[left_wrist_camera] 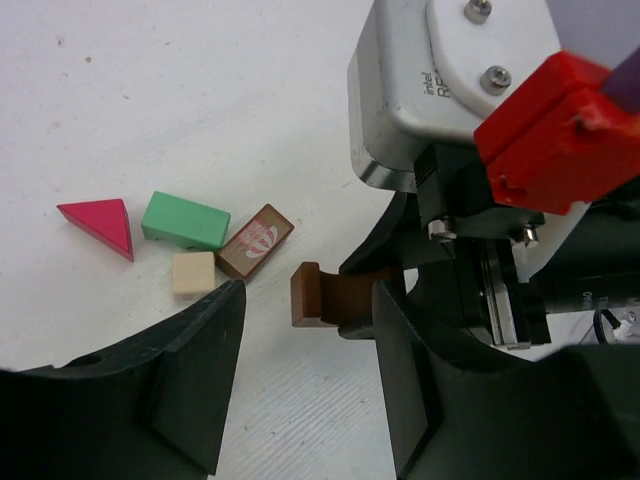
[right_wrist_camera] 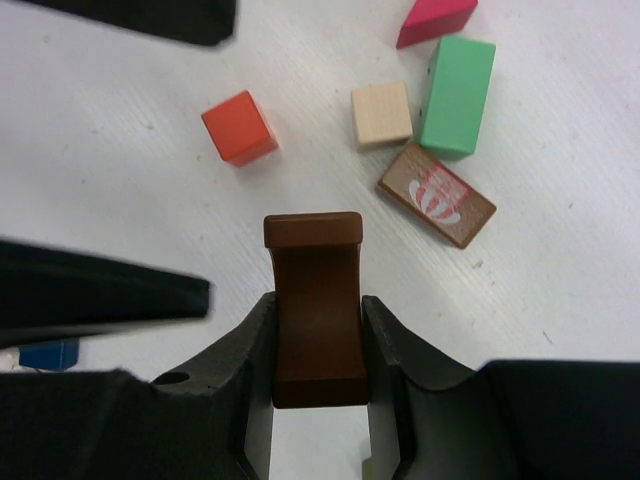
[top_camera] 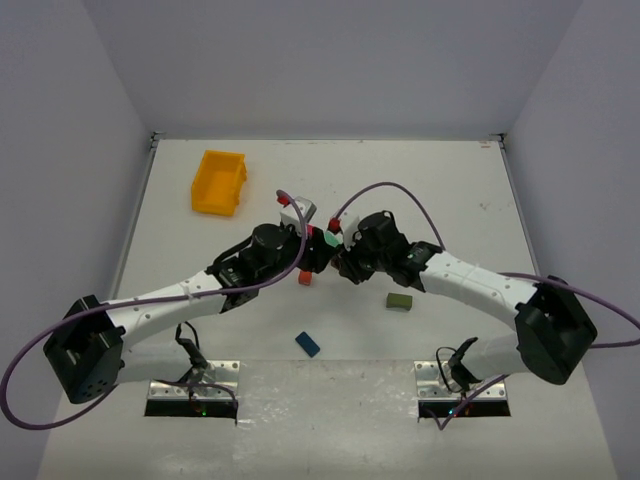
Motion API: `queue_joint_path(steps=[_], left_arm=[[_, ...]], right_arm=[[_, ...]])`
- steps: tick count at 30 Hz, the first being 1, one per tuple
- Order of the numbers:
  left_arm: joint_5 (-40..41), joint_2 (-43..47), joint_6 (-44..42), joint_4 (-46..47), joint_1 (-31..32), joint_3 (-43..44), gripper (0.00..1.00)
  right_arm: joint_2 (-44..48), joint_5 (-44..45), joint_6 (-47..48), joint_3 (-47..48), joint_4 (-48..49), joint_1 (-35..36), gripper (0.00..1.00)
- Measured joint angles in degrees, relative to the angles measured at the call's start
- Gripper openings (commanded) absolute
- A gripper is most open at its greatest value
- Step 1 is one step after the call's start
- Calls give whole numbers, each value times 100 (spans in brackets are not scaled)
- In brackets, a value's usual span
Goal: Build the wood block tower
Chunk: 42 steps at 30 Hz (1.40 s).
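Noted dark brown arch-shaped wooden block (right_wrist_camera: 314,270) clamped in right gripper (right_wrist_camera: 318,305). Found left gripper (left_wrist_camera: 310,310) half open, holding nothing, jaws flanking that block's end. Saw magenta wooden prism (left_wrist_camera: 100,222), green wooden brick (left_wrist_camera: 185,220), cream wooden cube (left_wrist_camera: 193,272) lying unstacked alongside.

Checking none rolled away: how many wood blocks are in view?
8: brown wooden arch block in right gripper; magenta prism, green brick, cream cube, printed brown brick clustered beyond; red-orange cube beside them; blue block and olive block lie apart. Others may be hidden.
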<state>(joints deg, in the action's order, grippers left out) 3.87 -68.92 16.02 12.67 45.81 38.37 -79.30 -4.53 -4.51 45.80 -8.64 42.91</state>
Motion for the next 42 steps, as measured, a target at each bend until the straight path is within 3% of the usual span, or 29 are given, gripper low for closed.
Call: queue_joint_path(steps=[3, 7, 10, 14, 20, 27, 31, 37, 42], left_arm=[[-56, 153, -39, 11, 2, -49, 61], [-56, 349, -96, 42, -1, -130, 90], [-53, 414, -127, 89, -31, -179, 100], [-133, 414, -136, 113, -232, -207, 100], [-255, 364, -69, 129, -814, -207, 100], [55, 358, 94, 27, -947, -202, 100], [529, 358, 227, -226, -947, -157, 100], [1200, 347, 389, -478, -947, -125, 100], [1676, 157, 425, -618, -947, -33, 100]], right_arm=[[330, 11, 58, -409, 5, -59, 13], [1078, 23, 274, -995, -288, -104, 14], [1740, -6, 454, -1433, -429, -130, 14], [2434, -69, 929, -1777, -608, -212, 12], [2516, -382, 2050, -1433, -764, -842, 16], [1154, -812, 2976, 1624, -584, -1052, 12], [783, -921, 3007, 2535, -125, -1054, 11], [738, -1355, 3388, 1776, -114, -1406, 10], [782, -2010, 3860, 633, -1182, -2268, 11]])
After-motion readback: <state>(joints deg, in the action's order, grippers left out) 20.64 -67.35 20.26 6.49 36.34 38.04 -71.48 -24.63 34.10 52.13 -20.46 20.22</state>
